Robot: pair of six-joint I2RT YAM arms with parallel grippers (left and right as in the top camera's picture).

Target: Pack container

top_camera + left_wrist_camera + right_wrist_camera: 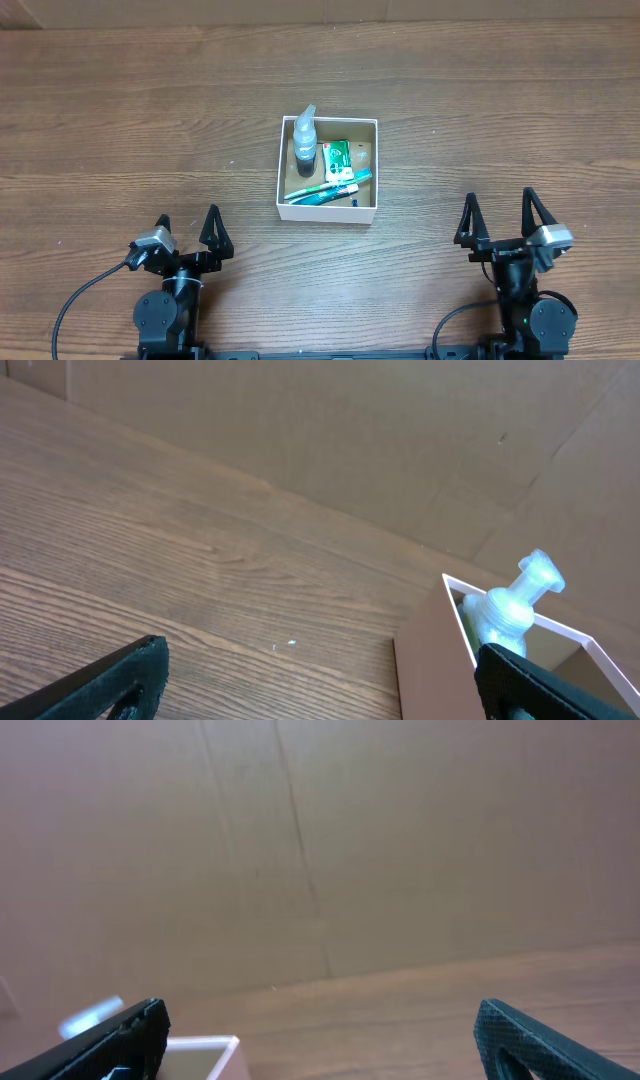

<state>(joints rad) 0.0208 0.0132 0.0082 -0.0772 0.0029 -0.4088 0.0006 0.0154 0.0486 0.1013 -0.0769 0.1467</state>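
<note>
One view, overhead, shows the packet point(337, 157) inside container point(325, 212).

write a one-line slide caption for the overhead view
Container on wood table holds a clear bottle, green packet and teal toiletries; left fingers and right fingers open at the near edge.

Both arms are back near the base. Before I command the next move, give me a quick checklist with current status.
1. Left hand open and empty: ok.
2. Right hand open and empty: ok.
3. Both hands apart from the container: ok.
4. Spray bottle, green packet and teal toiletries inside the walls: ok.
5. Everything below the rim: not ok, the bottle's top rises above the wall in the left wrist view.
</note>
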